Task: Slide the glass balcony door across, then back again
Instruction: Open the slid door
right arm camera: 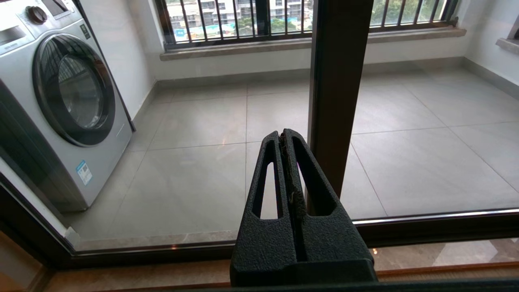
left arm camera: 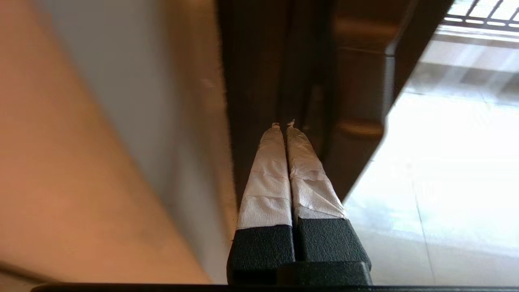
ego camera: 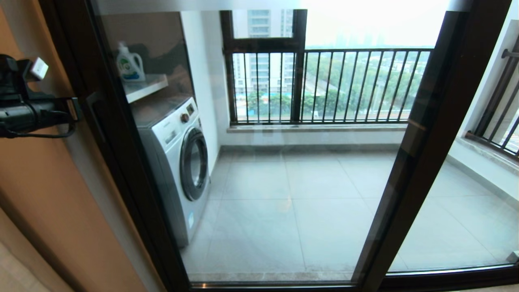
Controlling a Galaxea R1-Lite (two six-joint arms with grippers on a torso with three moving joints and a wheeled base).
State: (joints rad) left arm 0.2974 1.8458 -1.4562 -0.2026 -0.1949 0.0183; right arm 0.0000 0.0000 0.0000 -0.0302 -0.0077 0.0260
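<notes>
The glass balcony door [ego camera: 121, 170] fills the head view, its dark brown left upright standing against the orange wall. A short dark bar handle [ego camera: 95, 117] sits on that upright. My left gripper [ego camera: 76, 109] reaches in from the left at handle height, shut with nothing in it. In the left wrist view its white-taped fingertips [left arm camera: 279, 129] point into the dark frame beside the handle [left arm camera: 359, 77], close to it; whether they touch is unclear. My right gripper [right arm camera: 285, 133] hangs low before the glass, shut and empty, out of the head view.
A second dark upright [ego camera: 425, 142] crosses the glass on the right, also seen just past my right gripper [right arm camera: 336, 81]. Behind the glass stand a washing machine [ego camera: 178, 162], a shelf with a detergent bottle [ego camera: 129, 65] and a railed window [ego camera: 324, 85]. The orange wall [ego camera: 40, 194] is at left.
</notes>
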